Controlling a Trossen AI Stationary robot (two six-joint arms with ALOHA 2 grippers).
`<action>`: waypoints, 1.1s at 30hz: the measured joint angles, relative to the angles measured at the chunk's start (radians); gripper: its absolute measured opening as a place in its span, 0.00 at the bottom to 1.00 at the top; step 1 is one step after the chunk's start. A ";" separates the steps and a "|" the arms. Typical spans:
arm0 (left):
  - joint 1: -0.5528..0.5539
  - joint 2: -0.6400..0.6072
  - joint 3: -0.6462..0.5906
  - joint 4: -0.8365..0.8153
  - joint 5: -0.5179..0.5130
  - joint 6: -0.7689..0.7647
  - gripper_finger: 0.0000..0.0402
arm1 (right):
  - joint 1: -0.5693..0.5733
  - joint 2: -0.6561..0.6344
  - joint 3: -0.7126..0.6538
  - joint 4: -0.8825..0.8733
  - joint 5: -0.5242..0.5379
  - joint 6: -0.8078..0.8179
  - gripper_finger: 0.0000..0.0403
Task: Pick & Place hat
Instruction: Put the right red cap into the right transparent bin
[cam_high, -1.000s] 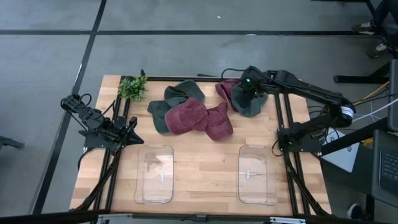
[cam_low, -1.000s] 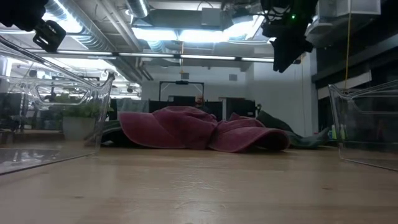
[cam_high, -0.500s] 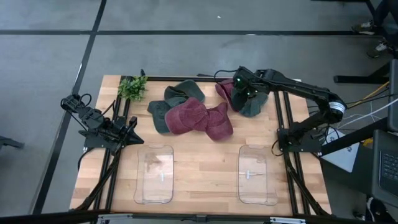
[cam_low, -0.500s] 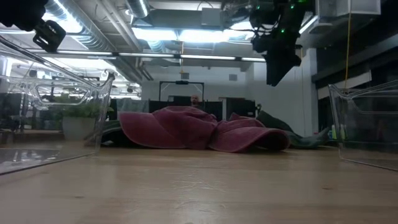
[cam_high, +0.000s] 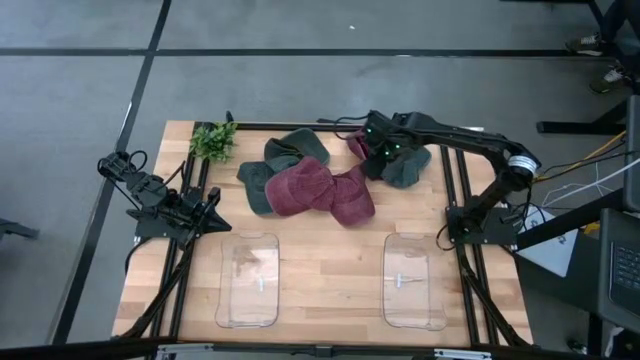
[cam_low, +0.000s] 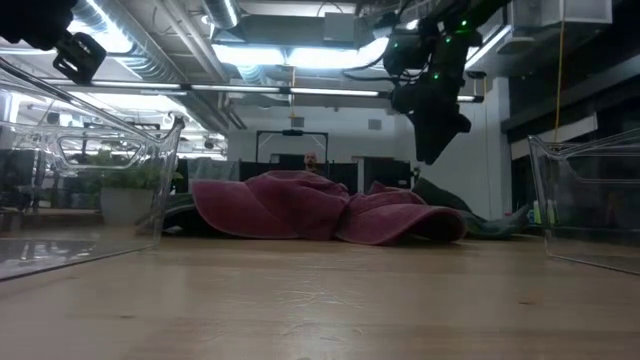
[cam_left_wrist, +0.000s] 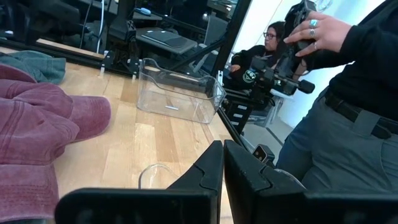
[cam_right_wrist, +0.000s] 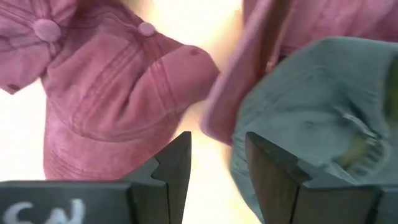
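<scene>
Maroon and grey-green hats sit in a heap at the far middle of the wooden table (cam_high: 330, 255); none is in a bin yet. Over the last second the right gripper (cam_high: 374, 160) has swung left from above the far-right green hat (cam_high: 405, 168) and now hangs over the gap between the maroon hat (cam_right_wrist: 106, 93) and that green one, fingers apart, holding nothing. Low view shows it has come down somewhat but remains above the pile. Reads as lining up a grasp on a hat edge, likely the maroon brim beside the green crown; the pick has not started.

Left gripper (cam_left_wrist: 222, 163) is parked at the left edge, fingers together, empty.

Both clear bins, left bin (cam_high: 250, 280) and right bin (cam_high: 414, 280), stand empty on the near side.

Hard to tell: which hat is the target, how many hats are in the heap, and exact gripper height over the fabric. Right wrist view is blown out between the hats. A person (cam_left_wrist: 336, 93) stands beyond the table.
</scene>
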 joint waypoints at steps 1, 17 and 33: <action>0.000 0.000 0.000 0.000 0.000 0.000 0.02 | 0.000 0.010 0.000 0.007 -0.006 0.000 0.38; 0.000 0.000 0.000 0.000 0.000 0.000 0.03 | 0.000 0.105 0.000 0.113 0.014 -0.004 0.38; 0.000 0.000 0.000 0.000 0.000 0.000 0.03 | -0.019 0.162 0.000 0.144 0.094 -0.015 0.38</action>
